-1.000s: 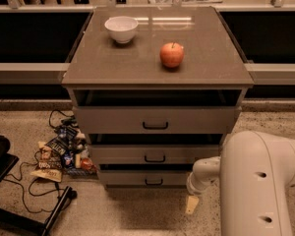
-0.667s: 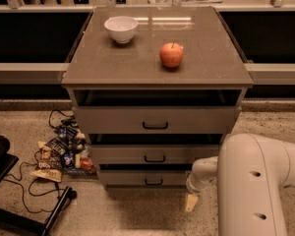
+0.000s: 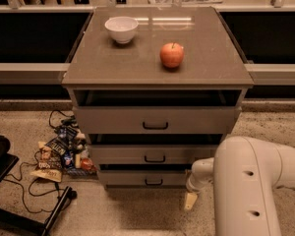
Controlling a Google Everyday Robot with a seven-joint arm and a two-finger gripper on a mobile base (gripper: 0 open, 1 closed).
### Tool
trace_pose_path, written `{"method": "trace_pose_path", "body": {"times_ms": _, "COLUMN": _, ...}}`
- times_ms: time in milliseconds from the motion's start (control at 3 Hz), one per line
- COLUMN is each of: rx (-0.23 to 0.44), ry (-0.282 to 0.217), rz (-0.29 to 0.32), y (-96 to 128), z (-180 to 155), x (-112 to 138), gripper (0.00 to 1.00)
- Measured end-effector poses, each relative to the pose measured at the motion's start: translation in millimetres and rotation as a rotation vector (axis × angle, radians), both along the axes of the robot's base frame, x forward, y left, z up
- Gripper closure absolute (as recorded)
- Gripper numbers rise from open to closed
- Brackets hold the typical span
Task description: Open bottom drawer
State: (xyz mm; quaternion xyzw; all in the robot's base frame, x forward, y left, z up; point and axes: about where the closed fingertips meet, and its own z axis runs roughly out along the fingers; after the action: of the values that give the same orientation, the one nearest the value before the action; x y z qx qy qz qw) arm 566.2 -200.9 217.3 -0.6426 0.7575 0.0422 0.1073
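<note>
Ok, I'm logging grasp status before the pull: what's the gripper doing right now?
Gripper: low, just right of the bottom drawer, apart from its handle; holding nothing, though whether it is open or shut cannot be told.

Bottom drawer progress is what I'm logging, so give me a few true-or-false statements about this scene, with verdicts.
1. The gripper is low down, just right of the bottom drawer front. True.
2. The gripper is on the drawer's handle. False: it is apart from the handle, off to its right.
3. An apple and a bowl are on the cabinet top. True.
4. The apple lies inside the bowl. False: they are apart, with the apple to the bowl's right.
5. The floor left of the cabinet is bare. False: snack packets lie there.
</note>
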Motion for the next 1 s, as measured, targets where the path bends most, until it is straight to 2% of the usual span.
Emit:
{"method": "trace_pose_path", "body": {"times_ms": 667, "rx": -0.026, "ry": -0.040, "rz": -0.016, "y": -5.0, "z": -3.7, "x": 8.3, "gripper": 0.00}}
{"method": "trace_pose_path", "body": {"times_ms": 1000, "rx": -0.054, "ry": -0.041, "rz": -0.015, "y": -3.8, "z": -11.4, "x": 21.3, "gripper": 0.00}}
